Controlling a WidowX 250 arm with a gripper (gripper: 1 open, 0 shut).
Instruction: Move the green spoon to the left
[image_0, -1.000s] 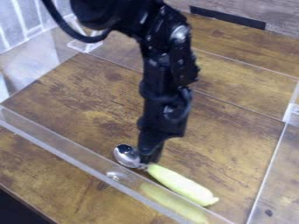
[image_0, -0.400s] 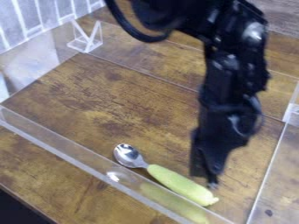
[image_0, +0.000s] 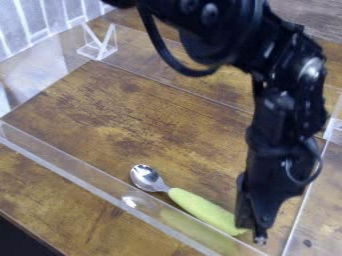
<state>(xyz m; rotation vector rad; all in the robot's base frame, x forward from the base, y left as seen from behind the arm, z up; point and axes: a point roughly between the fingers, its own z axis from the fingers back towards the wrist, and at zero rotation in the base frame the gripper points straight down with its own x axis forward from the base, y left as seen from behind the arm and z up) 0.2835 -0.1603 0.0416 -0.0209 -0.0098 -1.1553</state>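
Green spoon (image_0: 187, 197), shiny oval bowl, rounded plastic handle, lies beside closed gripper (image_0: 255, 236).

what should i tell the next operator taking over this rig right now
Gripper: shut and holding nothing, pointing straight down at the right-hand tip of the spoon's handle, low over the table.
Small spoon with a shiny silver metal bowl and thick yellow-green plastic handle: lying flat on the brown wooden table, near the front clear acrylic wall, bowl to the left, handle to the right.
Done: the arm is lined up at the handle end.
Left: the spoon has not yet been moved to the left. A leftward push from the handle end looks the likely next step.
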